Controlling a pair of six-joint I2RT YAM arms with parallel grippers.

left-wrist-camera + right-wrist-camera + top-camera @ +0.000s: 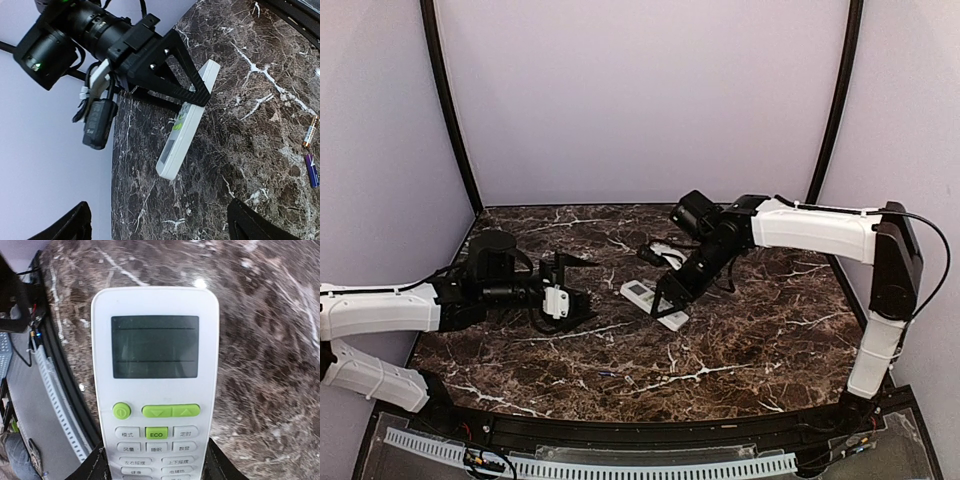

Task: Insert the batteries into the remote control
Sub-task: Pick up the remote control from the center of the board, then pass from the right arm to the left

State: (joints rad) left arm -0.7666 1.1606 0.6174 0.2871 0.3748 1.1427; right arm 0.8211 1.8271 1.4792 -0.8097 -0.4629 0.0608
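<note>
Table: a dark brown marble-patterned tabletop with white veins (750,350), with pale lilac walls around it.
Remote control: a small white rectangular plastic handset (642,293) (182,132) (155,380) near the middle of the tabletop, between the two arms.
Remote face: turned up. A greyish display window, a round green button, a green rocker bar, a green ECO key and rows of white keys show.
Remote back: turned to the marble and hidden.
Remote long axis: slanted across the table in the overhead view, from far-left to near-right.
Remote heading: the display end points towards the left arm and away from the right wrist. The key end sits between the right fingers.
Remote height: it is raised off the marble.
Right gripper (665,305) (192,100) (157,467): black triangular fingers (95,466) pressed against both long edges of the handset at its key end, clasping it.
Left gripper (578,292) (160,222): jaws spread wide and holding nothing, aimed at the handset from the left and well apart from it.
Loose batteries: a slim gold-toned cell with a dark tip (310,131) and a blue-violet cell (311,170) lie bare on the marble. They are near each other and well apart from the handset.
</note>
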